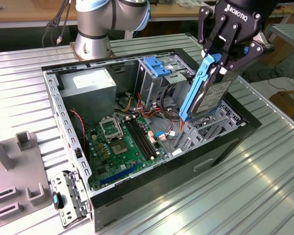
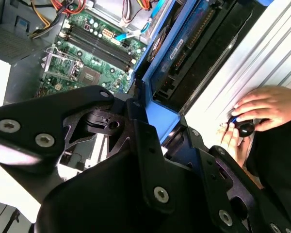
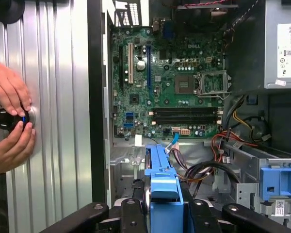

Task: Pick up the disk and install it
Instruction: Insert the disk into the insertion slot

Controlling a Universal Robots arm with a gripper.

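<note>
Now the jaws clamp the disk (image 1: 211, 95), tilted over the case (image 1: 225, 147); seating it demands squaring it up.

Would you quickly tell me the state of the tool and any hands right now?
Tool: shut on the hard drive, over the open computer case.
Person's hands: on a black knob.

Lighting bright and even, from overhead. Ribbed metal table (image 2: 264, 48) glares to near white in the second wrist view. Computer case (image 1: 186, 171) interior darker along its walls; shadows soft.
</note>
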